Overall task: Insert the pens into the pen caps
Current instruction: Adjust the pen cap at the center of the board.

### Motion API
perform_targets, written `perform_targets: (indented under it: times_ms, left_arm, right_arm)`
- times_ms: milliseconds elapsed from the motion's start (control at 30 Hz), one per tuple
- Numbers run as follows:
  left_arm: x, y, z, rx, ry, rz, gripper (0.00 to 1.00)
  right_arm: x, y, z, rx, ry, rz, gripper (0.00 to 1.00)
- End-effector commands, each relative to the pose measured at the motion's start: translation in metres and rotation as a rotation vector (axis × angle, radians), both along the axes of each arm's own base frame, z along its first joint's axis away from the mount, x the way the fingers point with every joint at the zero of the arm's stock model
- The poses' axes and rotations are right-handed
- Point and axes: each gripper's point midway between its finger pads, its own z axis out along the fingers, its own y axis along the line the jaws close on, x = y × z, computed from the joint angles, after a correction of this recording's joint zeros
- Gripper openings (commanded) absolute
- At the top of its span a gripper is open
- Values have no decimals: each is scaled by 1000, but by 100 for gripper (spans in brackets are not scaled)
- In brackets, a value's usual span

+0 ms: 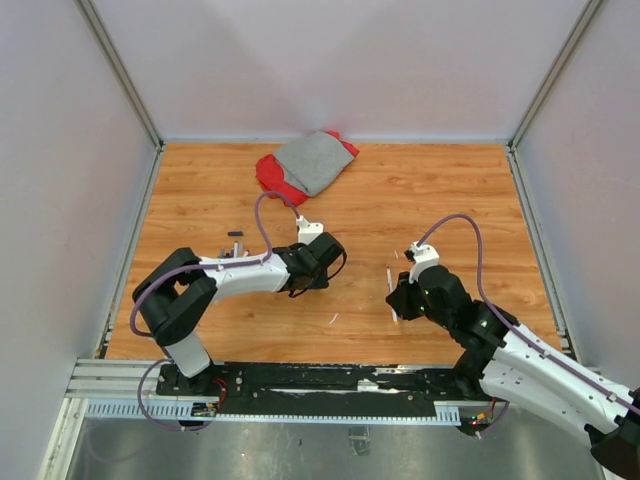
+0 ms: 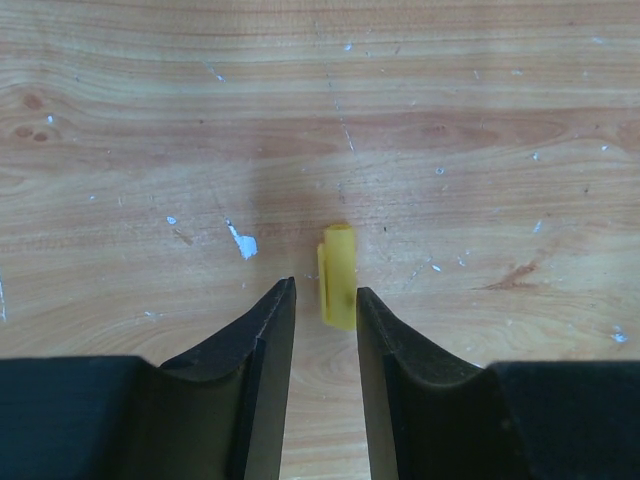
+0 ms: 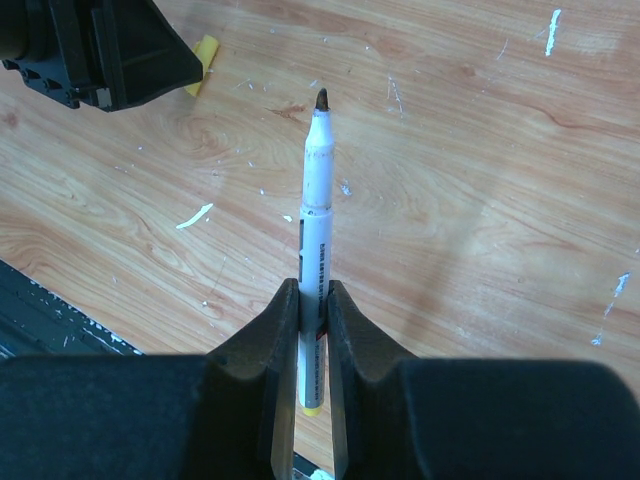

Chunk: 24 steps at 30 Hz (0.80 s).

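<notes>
A yellow-orange pen cap (image 2: 338,265) lies flat on the wooden table, its near half between the fingertips of my left gripper (image 2: 325,292). The cap rests against the right finger with a gap to the left one, so these jaws stand open around it. My right gripper (image 3: 314,288) is shut on a pen (image 3: 319,180) with a white barrel, a dark tip pointing away and a yellow end behind the fingers. From above, the left gripper (image 1: 318,262) is mid-table and the right gripper (image 1: 402,298) holds the pen (image 1: 390,285) just right of it. Small dark caps (image 1: 235,234) lie further left.
A red and grey cloth (image 1: 305,165) lies at the back of the table. A tiny white scrap (image 1: 333,319) sits between the arms near the front rail. White walls enclose the table on three sides. The right wrist view shows the left gripper (image 3: 100,50) beside the yellow cap (image 3: 205,52).
</notes>
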Motion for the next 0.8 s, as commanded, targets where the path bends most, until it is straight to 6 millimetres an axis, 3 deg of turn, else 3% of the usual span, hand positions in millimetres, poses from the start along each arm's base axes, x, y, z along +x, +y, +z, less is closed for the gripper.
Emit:
perform_targets:
  times_ms: [0, 200, 400, 567, 767]
  left_arm:
    - [9, -8, 0, -2, -8, -16, 36]
    - [8, -8, -7, 18, 8, -25, 34]
    - [7, -5, -7, 47, 5, -69, 23]
    - [2, -7, -4, 69, -7, -209, 15]
    - [-14, -7, 8, 93, -28, -398, 13]
  right_arm:
    - [5, 0, 12, 4, -37, -8, 1]
    - [5, 0, 12, 5, -40, -8, 1]
    - [5, 0, 12, 7, -42, -8, 1]
    - [4, -1, 14, 8, -43, -9, 1]
    - [4, -2, 22, 29, -62, -10, 1]
